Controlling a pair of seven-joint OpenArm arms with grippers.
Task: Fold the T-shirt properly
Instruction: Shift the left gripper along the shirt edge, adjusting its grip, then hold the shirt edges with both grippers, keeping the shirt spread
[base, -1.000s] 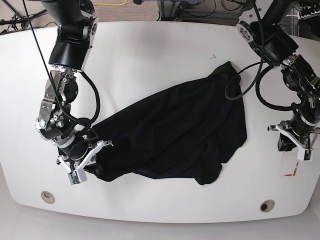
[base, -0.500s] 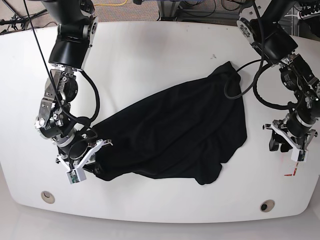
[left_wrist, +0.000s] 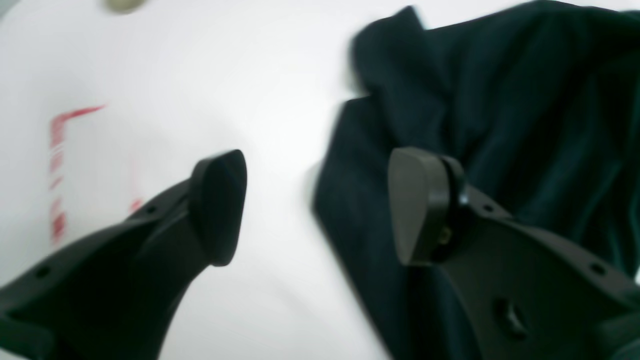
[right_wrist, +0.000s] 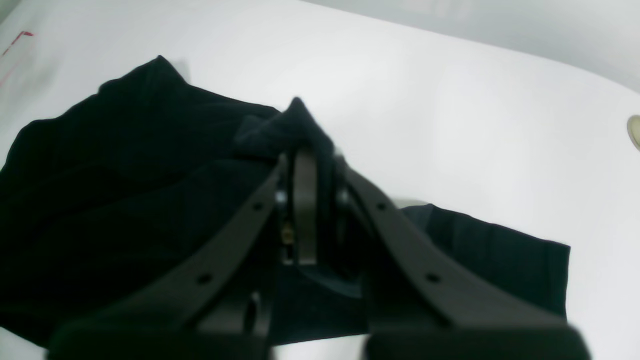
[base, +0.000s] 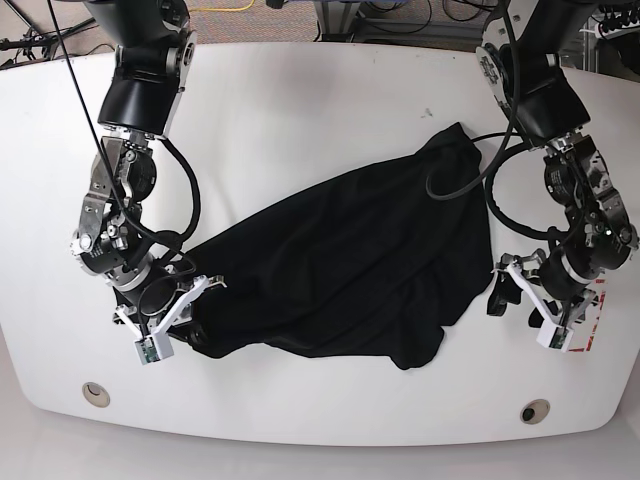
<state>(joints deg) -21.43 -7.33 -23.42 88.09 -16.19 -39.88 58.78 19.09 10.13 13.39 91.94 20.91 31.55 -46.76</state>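
Note:
The black T-shirt (base: 350, 255) lies crumpled across the middle of the white table (base: 300, 120). On the left of the base view, my right gripper (base: 180, 318) is shut on the shirt's lower-left edge. The right wrist view shows a peak of T-shirt (right_wrist: 125, 175) cloth pinched in the right gripper (right_wrist: 305, 150). My left gripper (base: 520, 308) stands open just beside the shirt's right edge. In the left wrist view the left gripper (left_wrist: 315, 205) straddles the edge of the T-shirt (left_wrist: 500, 100): one finger (left_wrist: 220, 200) is over bare table, the other over cloth.
Red tape marks (base: 590, 338) lie on the table to the right of the left gripper, and show as tape marks (left_wrist: 57, 150) in the left wrist view. Two round holes (base: 96, 393) (base: 534, 411) sit near the front edge. A black cable (base: 470, 185) loops over the shirt's upper right.
My left arm has moved left, from the red tape marks to the shirt's right edge, and its jaws have opened. The right gripper has stayed shut on the cloth, almost in place.

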